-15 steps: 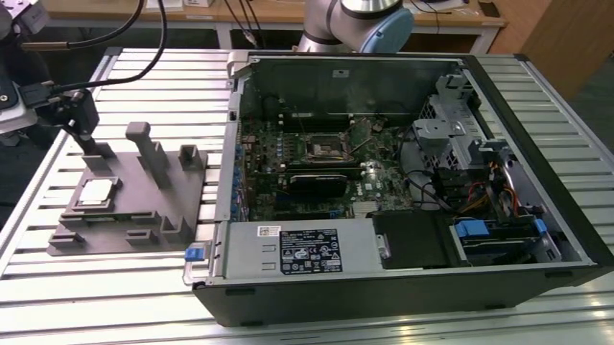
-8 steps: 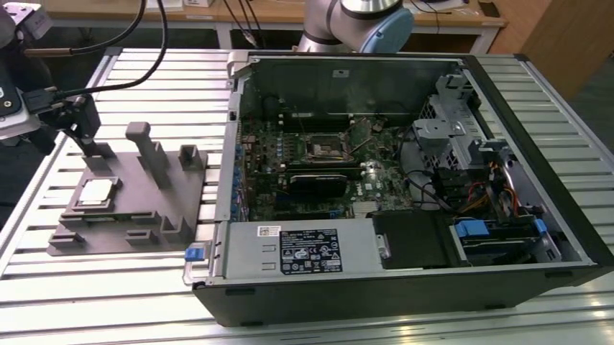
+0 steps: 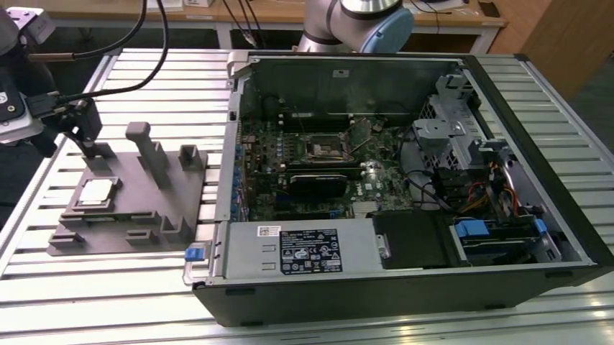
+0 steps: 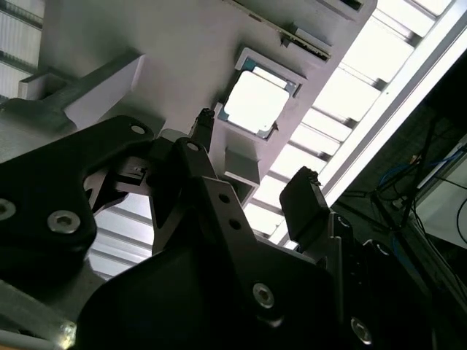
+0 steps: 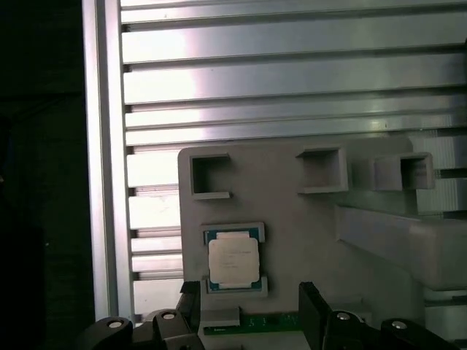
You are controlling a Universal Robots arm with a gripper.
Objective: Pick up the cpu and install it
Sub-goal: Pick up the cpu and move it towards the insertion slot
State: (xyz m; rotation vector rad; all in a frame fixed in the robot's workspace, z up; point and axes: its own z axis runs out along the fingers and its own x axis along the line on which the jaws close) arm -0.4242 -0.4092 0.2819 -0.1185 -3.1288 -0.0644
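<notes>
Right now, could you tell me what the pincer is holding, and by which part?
Nothing; the pincer is open, and the cpu lies untouched in its grey holder.

The cpu, a square chip with a silvery top and thin green rim, lies flat just beyond the spread fingers, untouched, in line with the gap between them.

Both wrist views close above cpu

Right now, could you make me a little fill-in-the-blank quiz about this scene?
1. The cpu lies in a holder coloured ____.
2. The gripper near it is ____ and holds nothing.
3. The computer case sits toward the exterior view's ____, the holder opposite.
Missing words: gray; open; right.
</notes>
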